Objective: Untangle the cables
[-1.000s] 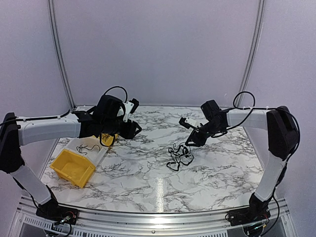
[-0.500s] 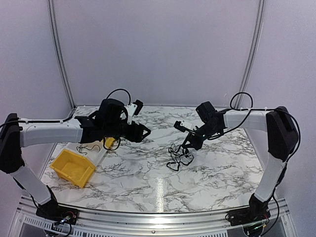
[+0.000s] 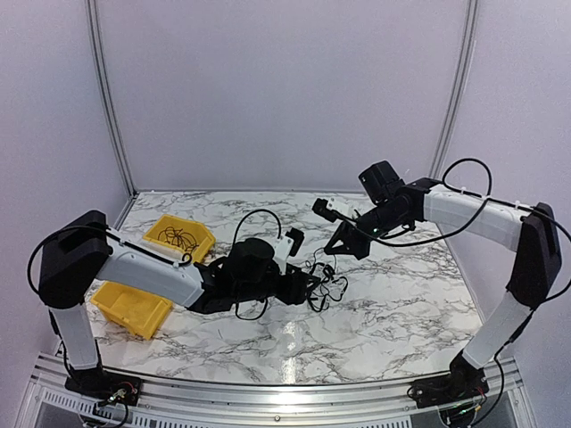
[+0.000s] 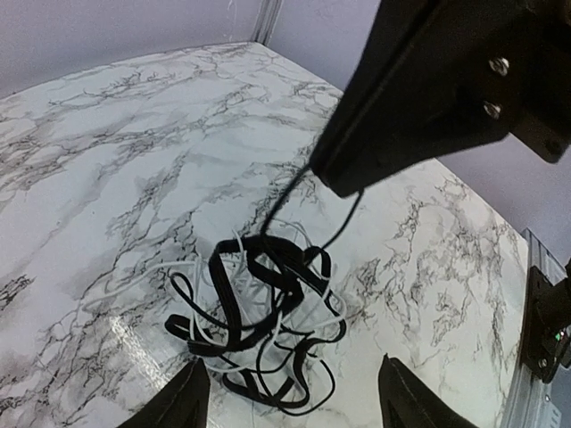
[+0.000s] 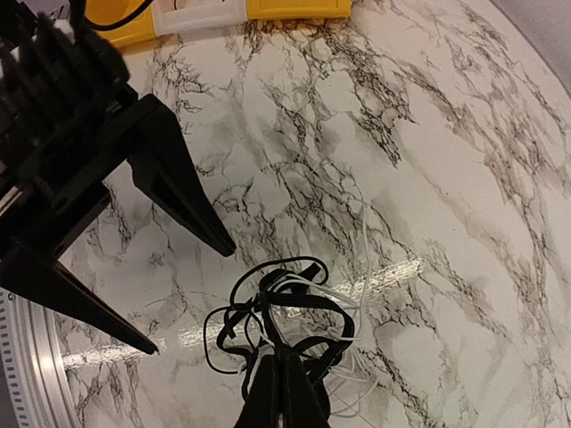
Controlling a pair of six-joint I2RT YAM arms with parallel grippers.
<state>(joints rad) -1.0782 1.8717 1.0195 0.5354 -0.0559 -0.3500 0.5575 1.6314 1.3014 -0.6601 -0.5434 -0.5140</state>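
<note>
So the tangled clump of thin black cables [image 3: 325,287] is lying on the white marble-look desk [image 3: 401,308], well off to the right of the yellow plastic bin [image 3: 157,229] at the back left. There are a few thin white strands mixed into the knot too. That bin has a little squiggle of black wire in it. A second yellow bin [image 3: 129,308] sits just in front of it, nearer the arm bases.

The left tool [image 3: 306,287] is down low on the bin's side of the clump, right up against it. Its fingers [image 4: 183,406] are spread wide apart with nothing between them. In the left wrist view the knot sits just ahead of the gap.

The right tool [image 3: 335,255] is up above the clump on the side away from the bin. Its fingers are pinched together on a strand that runs up taut from the knot, with the rest of the cables hanging in loops below.
</note>
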